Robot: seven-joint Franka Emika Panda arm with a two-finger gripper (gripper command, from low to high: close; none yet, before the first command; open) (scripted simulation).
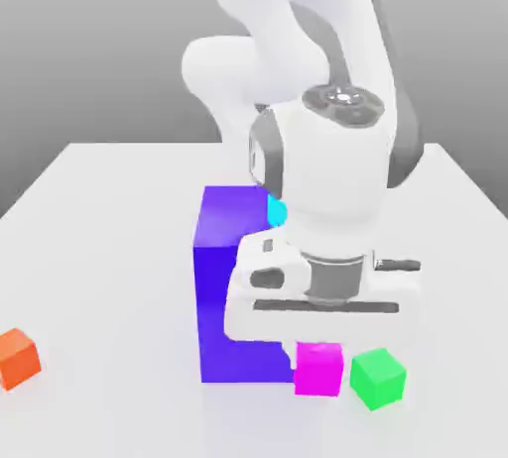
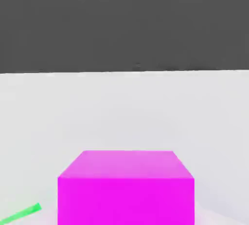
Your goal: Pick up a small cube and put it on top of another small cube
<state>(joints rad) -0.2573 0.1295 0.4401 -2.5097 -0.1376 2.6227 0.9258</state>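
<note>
The small cube, plain bright magenta-pink, sits on the white tabletop just beside a green cube, directly under the open tool.

No text, label, brand, number or sign can be read anywhere in either view.
</note>
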